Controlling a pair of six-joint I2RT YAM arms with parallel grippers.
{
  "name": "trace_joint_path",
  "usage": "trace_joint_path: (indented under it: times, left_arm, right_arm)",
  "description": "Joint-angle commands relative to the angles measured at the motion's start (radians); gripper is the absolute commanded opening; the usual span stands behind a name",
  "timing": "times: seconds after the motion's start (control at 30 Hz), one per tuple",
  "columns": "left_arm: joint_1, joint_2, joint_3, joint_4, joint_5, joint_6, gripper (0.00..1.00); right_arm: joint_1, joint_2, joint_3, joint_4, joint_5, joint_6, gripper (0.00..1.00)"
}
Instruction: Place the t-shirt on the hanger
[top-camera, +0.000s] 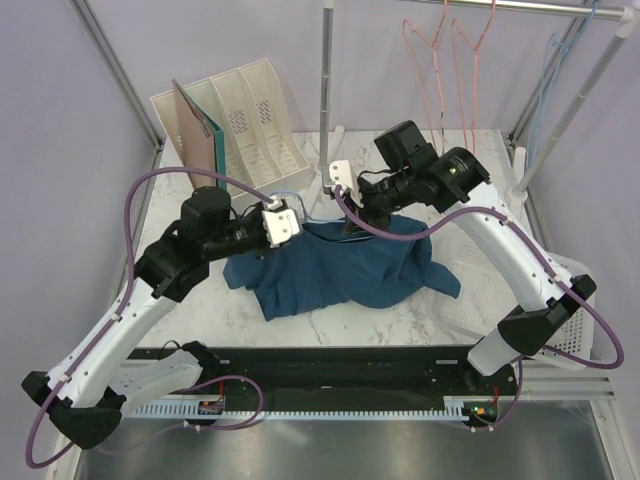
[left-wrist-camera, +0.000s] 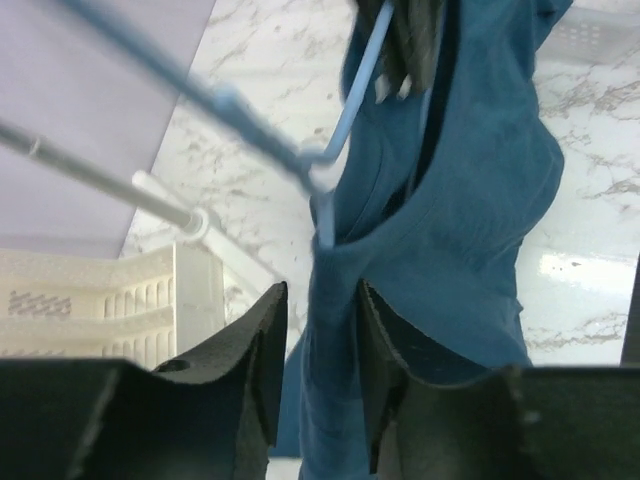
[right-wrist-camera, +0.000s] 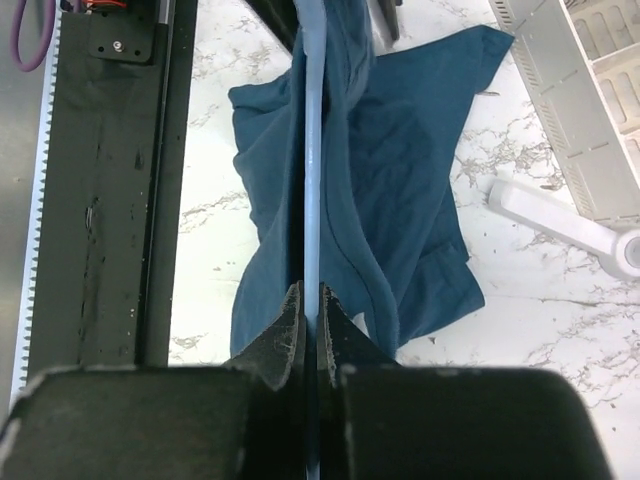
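Observation:
The dark teal t-shirt (top-camera: 340, 268) lies crumpled mid-table, its upper edge lifted between the two grippers. The light-blue wire hanger (right-wrist-camera: 312, 150) runs straight out from my right gripper (right-wrist-camera: 310, 295), which is shut on the wire with shirt fabric (right-wrist-camera: 400, 180) draped on both sides of it. In the left wrist view the hanger (left-wrist-camera: 352, 105) enters the cloth at a fold. My left gripper (left-wrist-camera: 320, 300) stands partly open around a hanging fold of the t-shirt (left-wrist-camera: 460, 200); the fold rests against the right finger and a gap shows at the left one. From above, the left gripper (top-camera: 298, 228) and right gripper (top-camera: 350, 228) sit close together.
A white file organiser (top-camera: 245, 115) with a pink folder stands at the back left. A vertical metal pole (top-camera: 325, 90) rises behind the grippers. Pink-red hangers (top-camera: 450, 70) hang on the rail at the back right. A white basket (top-camera: 565, 290) sits at the right edge.

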Motion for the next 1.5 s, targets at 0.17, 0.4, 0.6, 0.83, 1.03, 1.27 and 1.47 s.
trace_joint_path:
  times: [0.17,0.4,0.6,0.83,1.03,1.27,1.47]
  left_arm:
    - [0.269,-0.146,0.03,-0.349,0.194,-0.043,0.92]
    - [0.479,-0.162,0.018,-0.469,0.284,0.069,0.94]
    - [0.51,-0.208,0.001,-0.417,0.347,0.015,0.91]
    - [0.46,-0.144,0.051,-0.36,0.414,-0.02,0.96]
    - [0.232,-0.076,0.05,-0.363,0.078,0.076,0.95]
    - [0.125,-0.056,0.036,-0.394,-0.183,0.274,0.96]
    - [0.079,-0.039,0.059,-0.509,-0.323,0.42,0.98]
  right_arm:
    - [-0.01,-0.064,-0.022,0.054,-0.018,-0.01,0.0]
    - [-0.021,-0.075,-0.038,0.072,-0.001,0.003,0.0]
    - [-0.05,-0.095,-0.072,0.137,-0.01,0.049,0.0]
    - [-0.045,-0.067,-0.086,0.219,-0.046,0.17,0.0]
    - [-0.038,-0.054,-0.088,0.287,-0.036,0.258,0.0]
    - [-0.038,-0.058,-0.114,0.306,-0.007,0.263,0.0]
    - [-0.036,-0.069,-0.129,0.307,-0.012,0.227,0.0]
